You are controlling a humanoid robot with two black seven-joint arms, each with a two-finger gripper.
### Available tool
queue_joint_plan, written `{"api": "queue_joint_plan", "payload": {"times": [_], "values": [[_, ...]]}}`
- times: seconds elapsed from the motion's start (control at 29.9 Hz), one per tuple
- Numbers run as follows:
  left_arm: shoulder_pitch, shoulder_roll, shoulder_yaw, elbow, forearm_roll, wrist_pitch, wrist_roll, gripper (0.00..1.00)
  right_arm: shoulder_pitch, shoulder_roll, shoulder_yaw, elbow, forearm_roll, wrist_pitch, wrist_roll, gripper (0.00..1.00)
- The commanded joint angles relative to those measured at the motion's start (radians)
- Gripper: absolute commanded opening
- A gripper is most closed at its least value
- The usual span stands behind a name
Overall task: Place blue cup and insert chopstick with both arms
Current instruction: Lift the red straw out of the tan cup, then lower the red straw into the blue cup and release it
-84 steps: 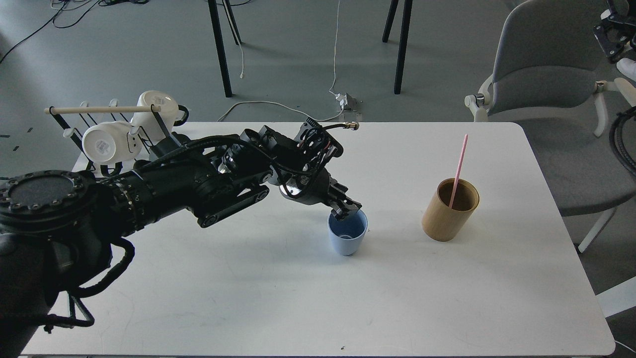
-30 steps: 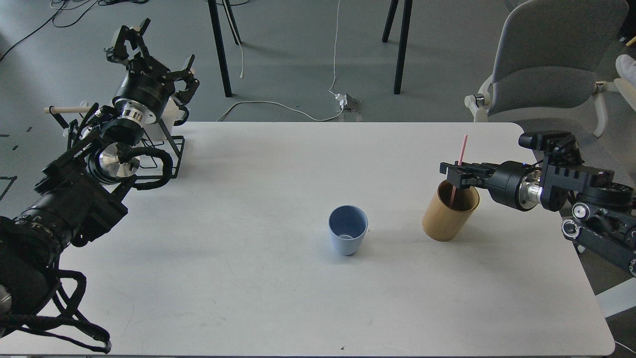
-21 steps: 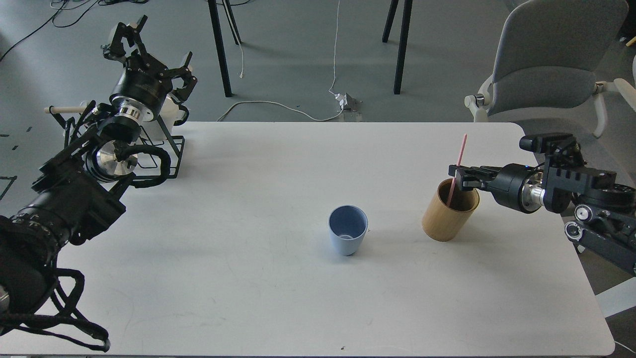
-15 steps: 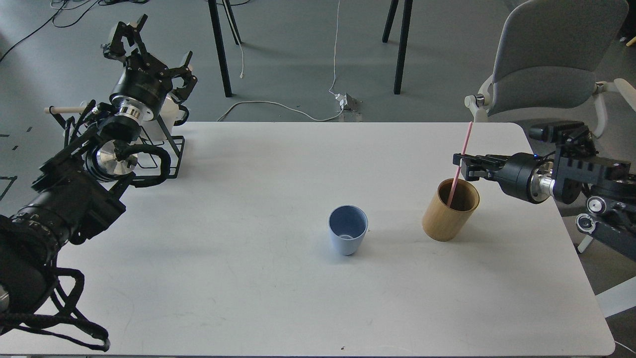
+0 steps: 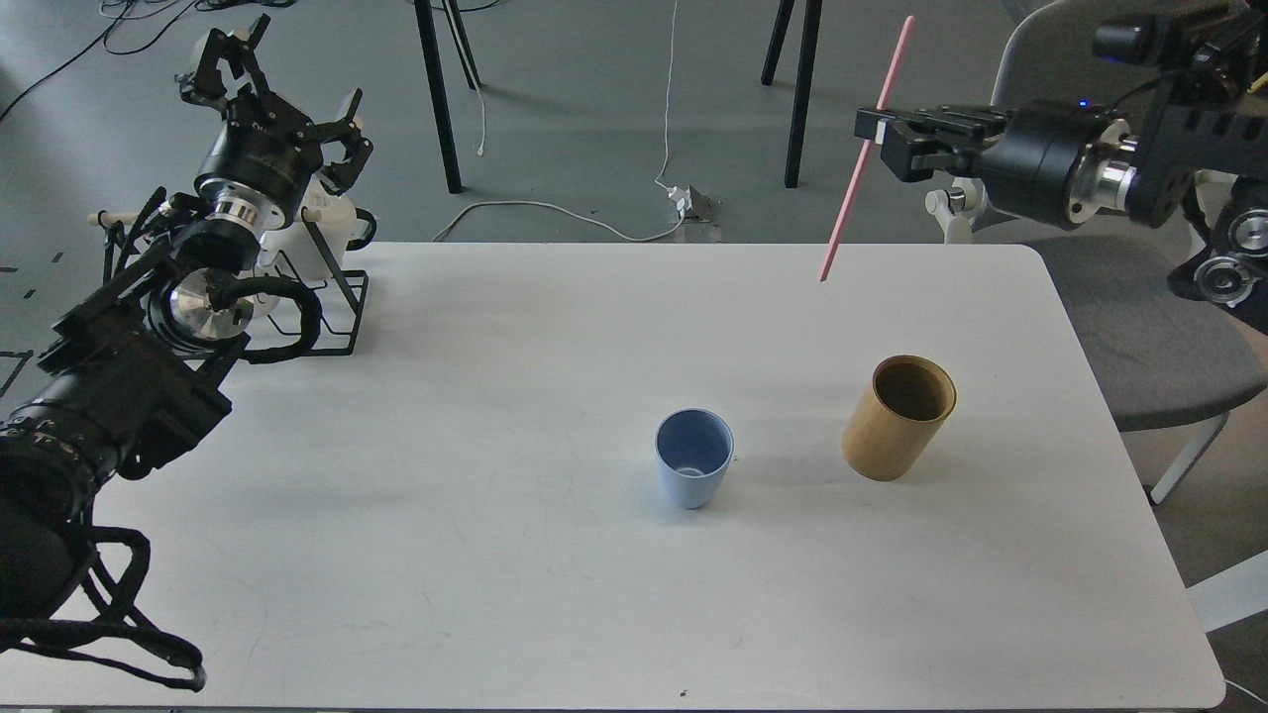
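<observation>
right now my right gripper (image 5: 872, 131) sits in the upper right of the frame, its jaws clamped on the chopstick (image 5: 864, 151) at about the middle of its length. the pink stick hangs in the air, tilted, with its upper end leaning toward the top of the frame and its lower tip pointing down toward the far edge of the white table (image 5: 555, 594), touching nothing but my fingers. the blue cup (image 5: 693, 458) stands upright on the table a little right of the frame's centre, mouth open to me, nothing in it that i can see. just to its right, apart from it, stands the tan wooden holder (image 5: 898, 418), taller, its dark inside showing. the chopstick's lower tip is well above and behind both of them in the frame. my left gripper (image 5: 265, 87) is far off in the upper left of the frame, raised over the floor beyond the table's corner, jaws spread apart and holding nothing. below it, at the table's far left corner, is the black wire rack (image 5: 322, 307) with a white mug (image 5: 317, 223) partly hidden behind my left arm. a grey chair (image 5: 1139, 347) stands off the table's right side.
</observation>
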Motion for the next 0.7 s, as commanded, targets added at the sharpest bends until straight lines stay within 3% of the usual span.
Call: {"api": "queue_joint_plan", "payload": {"times": [0.0, 0.27, 0.67], "values": [[-0.011, 0.007, 0.002, -0.001, 0.000, 0.000, 0.000, 1.00, -0.014, 0.120, -0.031, -0.004, -0.003, 0.001, 0.000, 0.02], [-0.015, 0.013, 0.002, -0.001, 0.000, 0.000, 0.008, 1.00, -0.035, 0.288, -0.181, -0.070, -0.012, 0.001, 0.000, 0.02], [-0.015, 0.012, 0.003, -0.001, 0.000, 0.000, 0.008, 1.00, -0.068, 0.352, -0.224, -0.136, -0.049, -0.007, 0.003, 0.04]]}}
